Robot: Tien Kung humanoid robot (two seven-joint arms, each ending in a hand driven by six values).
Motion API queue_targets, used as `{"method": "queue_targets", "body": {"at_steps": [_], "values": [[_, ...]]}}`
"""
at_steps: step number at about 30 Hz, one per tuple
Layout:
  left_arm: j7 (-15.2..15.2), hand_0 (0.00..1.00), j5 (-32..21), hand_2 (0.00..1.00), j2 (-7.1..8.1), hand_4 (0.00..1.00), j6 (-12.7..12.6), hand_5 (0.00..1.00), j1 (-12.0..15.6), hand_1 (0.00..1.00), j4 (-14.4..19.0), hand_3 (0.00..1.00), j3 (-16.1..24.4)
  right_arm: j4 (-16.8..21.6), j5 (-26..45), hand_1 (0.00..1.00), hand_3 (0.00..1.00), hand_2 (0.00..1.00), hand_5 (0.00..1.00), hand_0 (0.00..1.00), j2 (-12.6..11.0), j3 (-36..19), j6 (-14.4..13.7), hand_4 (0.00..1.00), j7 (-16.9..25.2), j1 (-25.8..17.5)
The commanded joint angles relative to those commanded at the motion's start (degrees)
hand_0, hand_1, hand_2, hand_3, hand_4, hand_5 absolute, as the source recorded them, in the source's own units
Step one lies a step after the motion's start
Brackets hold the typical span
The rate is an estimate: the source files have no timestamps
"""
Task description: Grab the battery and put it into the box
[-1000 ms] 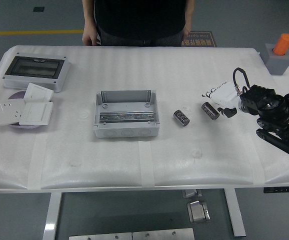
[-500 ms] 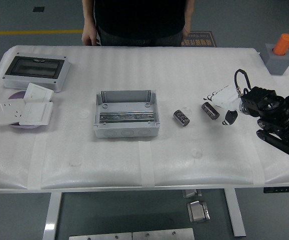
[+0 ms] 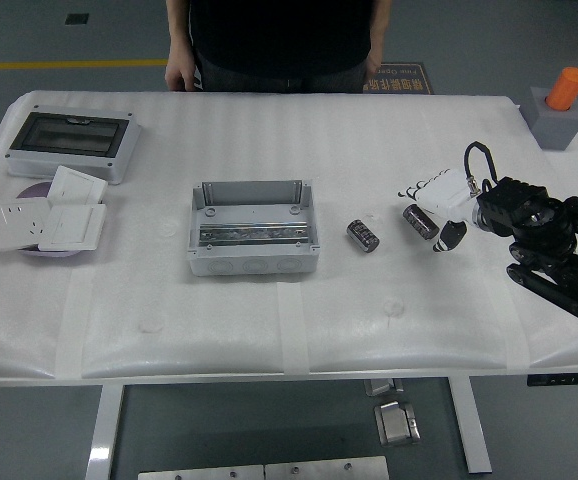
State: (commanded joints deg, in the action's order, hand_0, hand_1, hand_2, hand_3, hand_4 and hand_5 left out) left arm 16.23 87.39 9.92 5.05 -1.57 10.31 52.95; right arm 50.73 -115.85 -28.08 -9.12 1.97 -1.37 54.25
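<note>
Grey box (image 3: 254,228) at mid-table sits empty as the right hand (image 3: 441,205), fingers spread and holding nothing, closes on the nearer battery (image 3: 420,221); another battery (image 3: 363,236) lies between.

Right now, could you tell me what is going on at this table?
The robot's right hand is reaching in from the right, open, close beside the nearer of two small dark cylindrical batteries, not yet gripping it. The second battery lies between it and the open grey plastic box, which holds neither. A person stands at the far side, hands off the table.
</note>
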Motion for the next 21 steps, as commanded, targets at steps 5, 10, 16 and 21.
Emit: {"method": "queue_targets", "body": {"at_steps": [5,10,16,21], "values": [[-0.1,0.623,-0.2,0.444,0.07,0.4,0.0,0.378,-0.1,0.639,0.0,0.579,-0.2,-0.7,-0.9,0.808,0.966,0.939,0.203,0.832,0.3,-0.3,-0.7,0.934,0.5,-0.1],[-0.2,0.622,-0.2,0.444,0.13,0.4,0.0,0.378,-0.1,0.639,0.0,0.579,-0.1,-1.1,-1.5,0.783,0.898,0.899,0.2,0.812,0.3,-0.9,-0.7,0.89,1.1,-0.2],[-0.3,0.622,-0.2,0.444,0.19,0.403,0.0,0.379,-0.2,0.639,0.0,0.579,-0.1,-1.2,-1.7,0.765,0.83,0.866,0.191,0.793,0.4,-1.4,-0.7,0.798,1.6,-0.3],[-0.5,0.622,-0.5,0.444,0.22,0.403,-0.1,0.38,-0.3,0.639,0.0,0.58,-0.3,-1.7,-1.4,0.756,0.746,0.818,0.182,0.776,0.6,-1.6,-0.4,0.708,1.7,-0.7]]}}
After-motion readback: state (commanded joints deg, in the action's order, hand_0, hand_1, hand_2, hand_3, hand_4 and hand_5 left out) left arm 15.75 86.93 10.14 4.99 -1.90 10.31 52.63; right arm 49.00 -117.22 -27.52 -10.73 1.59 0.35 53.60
